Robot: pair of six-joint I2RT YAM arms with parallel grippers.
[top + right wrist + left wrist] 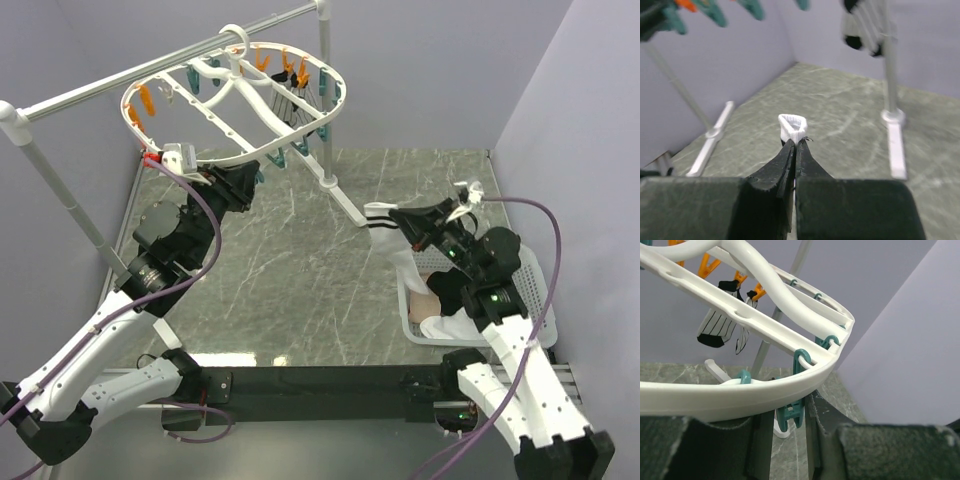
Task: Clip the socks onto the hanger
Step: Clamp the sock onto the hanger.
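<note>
Right wrist view has the right gripper (796,142) clenched on a white sock (792,127), a small fold of fabric poking up past the fingertips. From the top camera that sock hangs limp off the jaws above the table (300,280), just left of the basket (545,290), where other socks (440,305) lie in a heap. It is well apart from the hanger (128,108), which hangs from the rail (110,82) at the far left.

The left gripper (785,426) is up under the hanger's near rim. Its fingers (757,440) sit either side of a teal clip (790,416) and look squeezed onto it. Whether that has opened the clip's mouth I cannot tell from here. Two striped socks (715,327) already dangle from orange clips further round.

The sock looks light and floppy, so weight is no worry, but it will sag and swing, and the pinch on it is thin. I would guess a thin edge near the cuff is the part to feed into the clip, with enough fabric showing past the fingertips to get bitten. The hanger is stiff plastic but swings free on its hook, so the left arm's hold probably matters for steadying it while the sock comes across.
</note>
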